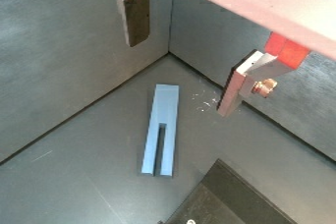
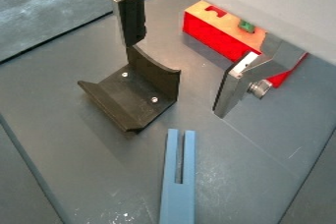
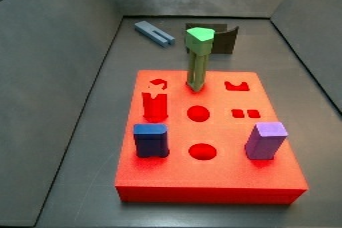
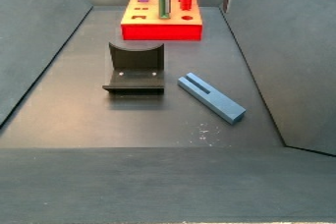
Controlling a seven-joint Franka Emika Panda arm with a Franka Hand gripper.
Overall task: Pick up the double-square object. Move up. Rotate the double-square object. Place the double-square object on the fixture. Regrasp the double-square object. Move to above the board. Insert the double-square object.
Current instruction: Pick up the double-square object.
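One slate-blue bar (image 4: pixel 211 96) lies flat on the dark worktop (image 4: pixel 92 100), groove up, at about three o'clock from the bracket (image 4: pixel 134 68) in a side view and apart from it. The pincer (image 1: pixel 184 51) hangs released above the bar with nothing between its plates; in both wrist views the bar (image 2: pixel 180 177) sits below and between the two fingers (image 2: pixel 130 20), touching neither. One red board (image 3: pixel 207 137) carries one green peg (image 3: pixel 198 60), one dark-blue block (image 3: pixel 150 139) and one purple block (image 3: pixel 267 140). The bar (image 3: pixel 154 33) lies at eleven o'clock beyond the board.
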